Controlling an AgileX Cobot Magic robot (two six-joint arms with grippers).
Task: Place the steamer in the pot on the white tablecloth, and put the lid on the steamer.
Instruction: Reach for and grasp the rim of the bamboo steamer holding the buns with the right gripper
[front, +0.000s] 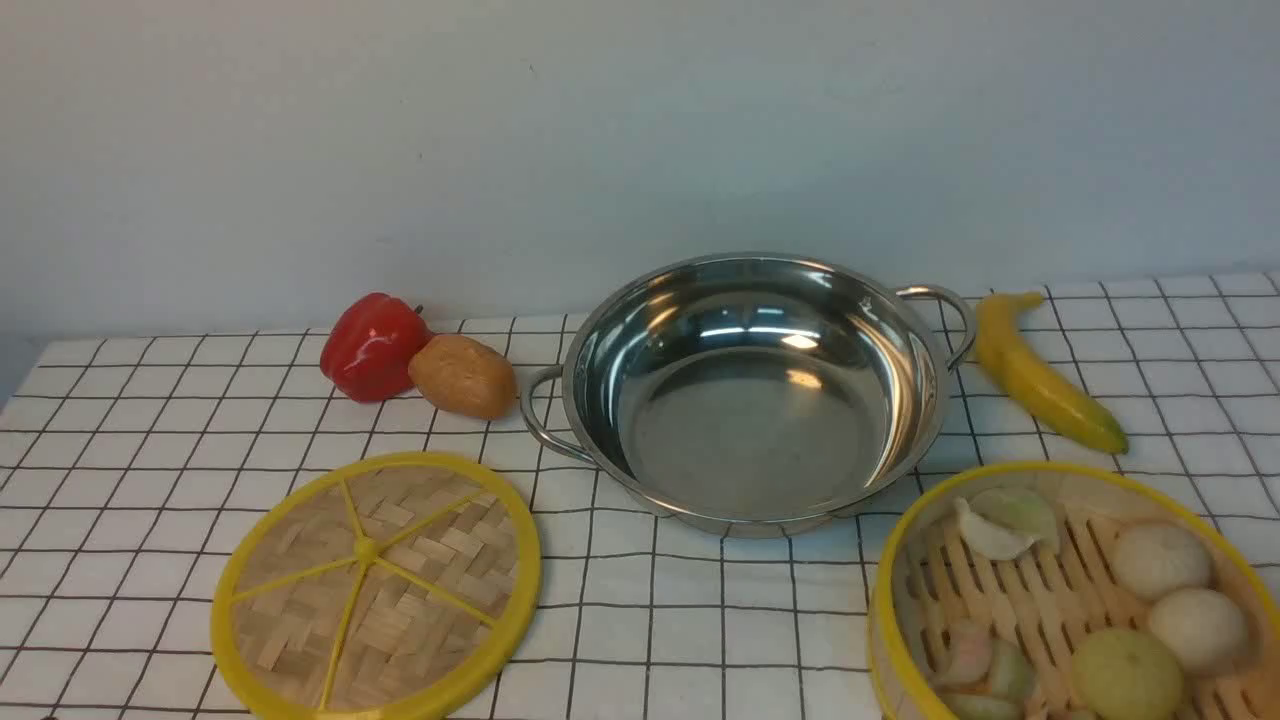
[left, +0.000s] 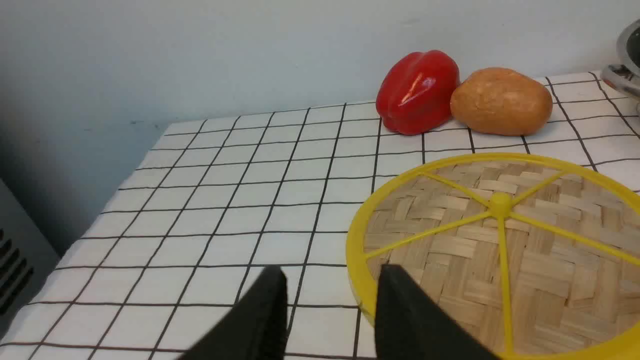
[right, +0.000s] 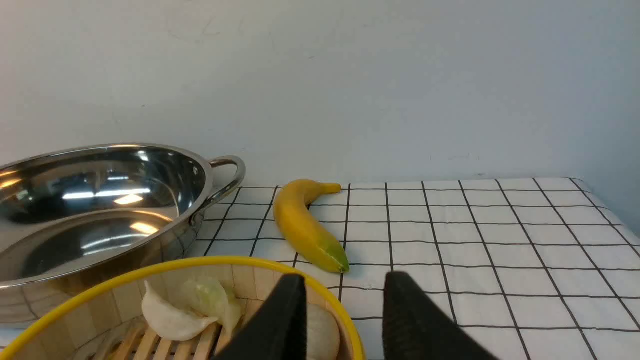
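Front view: empty pot (front: 750, 440), dumplings (front: 1003, 524) in steamer (front: 1060, 467); left gripper (left: 332, 274), right gripper (right: 345, 281) jaws apart.

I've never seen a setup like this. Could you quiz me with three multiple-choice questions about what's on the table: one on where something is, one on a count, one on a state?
1. Where does the banana lie relative to the pot?
A) To its left
B) To its right
C) Inside it

2. How many yellow spokes does the lid have?
A) Three
B) Five
C) Eight

3. What state is the pot in?
A) Empty
B) Full of water
C) Covered by the lid

Answers:
1 B: the banana lies on the tablecloth at the pot's right side.
2 B: five spokes run from the hub to the rim.
3 A: its shiny floor is bare, and the lid lies apart on the tablecloth.
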